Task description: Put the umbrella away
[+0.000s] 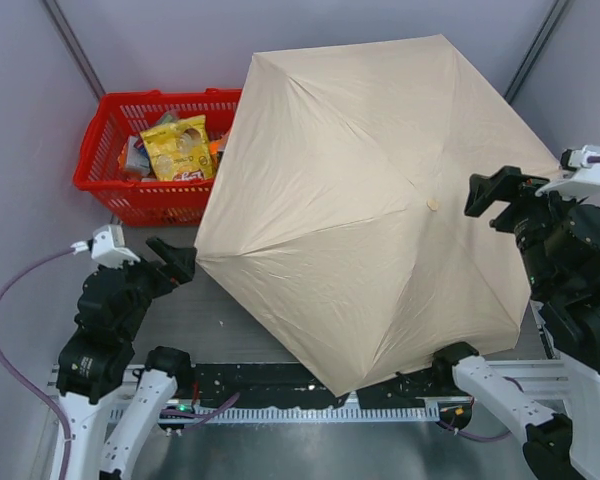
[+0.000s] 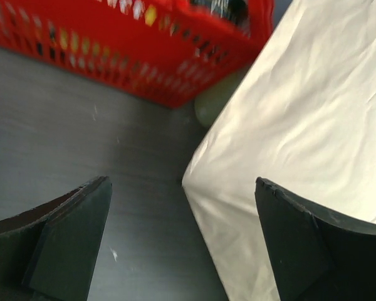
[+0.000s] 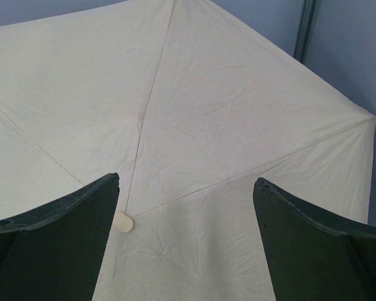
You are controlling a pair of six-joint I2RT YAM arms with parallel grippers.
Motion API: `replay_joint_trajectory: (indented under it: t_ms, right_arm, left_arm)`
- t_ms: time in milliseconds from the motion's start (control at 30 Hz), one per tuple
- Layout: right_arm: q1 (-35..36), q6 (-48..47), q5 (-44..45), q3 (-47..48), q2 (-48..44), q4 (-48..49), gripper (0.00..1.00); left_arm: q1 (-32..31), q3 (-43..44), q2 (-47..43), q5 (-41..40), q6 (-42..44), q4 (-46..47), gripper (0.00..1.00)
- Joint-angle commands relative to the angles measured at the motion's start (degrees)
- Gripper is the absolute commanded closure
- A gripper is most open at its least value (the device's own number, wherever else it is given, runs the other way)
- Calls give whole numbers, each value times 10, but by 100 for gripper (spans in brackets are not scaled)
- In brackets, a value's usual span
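Note:
The umbrella (image 1: 360, 200) stands fully open, its beige canopy spread over most of the table with the small pale cap (image 1: 432, 205) at its centre. Shaft and handle are hidden beneath the fabric. My left gripper (image 1: 178, 262) hangs open just off the canopy's left corner. In the left wrist view that corner (image 2: 238, 188) lies between the wide-apart fingers of the left gripper (image 2: 182, 182), untouched. My right gripper (image 1: 485, 205) is open above the canopy's right side. The right wrist view looks down on the canopy (image 3: 207, 113) past the right gripper (image 3: 185, 180), with the cap (image 3: 123, 222) by the left finger.
A red plastic basket (image 1: 160, 97) holding snack packets (image 1: 180, 145) stands at the back left, partly covered by the canopy. In the left wrist view a pale green rounded object (image 2: 213, 103) sits between the basket (image 2: 144, 69) and the fabric edge. Grey walls close in on both sides.

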Motion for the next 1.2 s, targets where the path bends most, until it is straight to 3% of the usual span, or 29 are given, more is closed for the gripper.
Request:
replay_joint_trajectory:
  t_ms: [0, 67, 200, 333, 433, 567, 833, 967, 1167]
  right_arm:
    - [-2, -8, -80, -7, 7, 29, 9]
    - [-2, -10, -98, -8, 2, 30, 8]
    - [-1, -12, -119, -8, -10, 31, 8]
    - [-1, -15, -141, -1, -13, 29, 8]
    - [-1, -15, -153, -1, -18, 29, 9]
    - [0, -15, -156, 0, -19, 25, 9]
    - [-1, -8, -175, 2, -12, 27, 9]
    - [0, -7, -177, 3, -4, 5, 9]
    - [-1, 16, -177, 30, -2, -43, 10]
  left_arm:
    - [2, -135, -86, 128, -100, 18, 0]
    - [3, -194, -150, 164, -141, 56, 0]
    - [2, -336, -215, 283, -254, 238, 0]
    - [3, -435, -203, 369, -317, 433, 0]
    - [2, -472, -186, 427, -335, 593, 0]
    - [2, -504, -157, 485, -388, 737, 0]
    - [2, -482, -131, 523, -396, 802, 2]
    - [3, -447, -100, 536, -401, 825, 19]
    - [2, -308, -42, 536, -389, 825, 43]
